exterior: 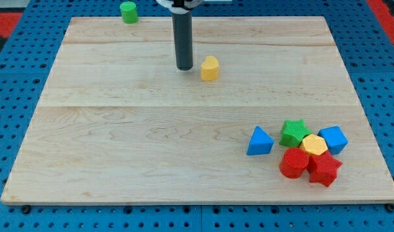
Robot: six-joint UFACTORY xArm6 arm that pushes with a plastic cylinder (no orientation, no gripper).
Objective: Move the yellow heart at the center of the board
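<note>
The yellow heart lies on the wooden board a little above the board's middle. My tip rests on the board just to the view's left of the heart, a small gap apart. The dark rod rises from the tip toward the view's top.
A green cylinder stands at the board's top edge, left of the rod. At the lower right is a cluster: a blue triangle, a green star, a yellow hexagon, a blue block, a red cylinder and a red star.
</note>
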